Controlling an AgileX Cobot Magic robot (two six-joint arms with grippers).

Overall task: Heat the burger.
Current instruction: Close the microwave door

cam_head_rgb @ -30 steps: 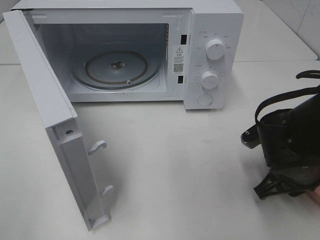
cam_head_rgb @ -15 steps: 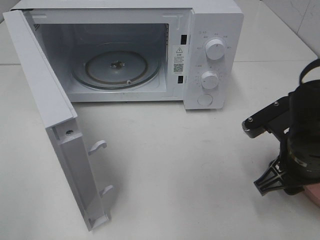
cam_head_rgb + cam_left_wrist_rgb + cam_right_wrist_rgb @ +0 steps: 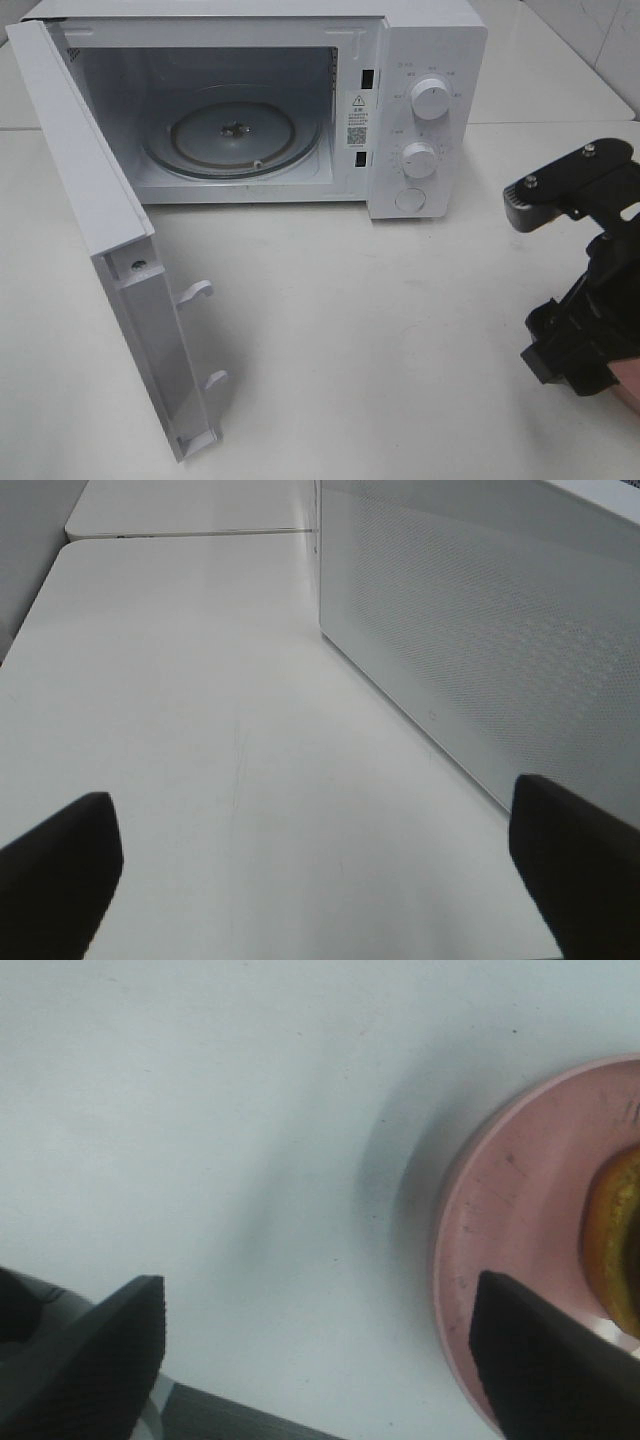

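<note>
In the right wrist view only a golden-brown sliver of the burger [image 3: 614,1250] shows, resting on a round pink plate [image 3: 500,1250] at the frame's edge. My right gripper [image 3: 320,1355] is open above the white table. One finger hangs over the plate's rim and the other over bare table, with nothing between them. In the exterior high view the right arm [image 3: 590,320] is at the table's right edge, covering most of the plate [image 3: 630,392]. My left gripper [image 3: 315,865] is open beside the microwave's outer wall [image 3: 480,630].
The white microwave [image 3: 420,110] stands at the back with its door [image 3: 110,260] swung wide open toward the front left. Its glass turntable [image 3: 235,135] holds nothing. White tabletop [image 3: 380,320] stretches between the microwave and the right arm.
The right gripper's jaws have spread wider. The right arm has turned and risen higher above the table. The microwave and left gripper have not moved.
</note>
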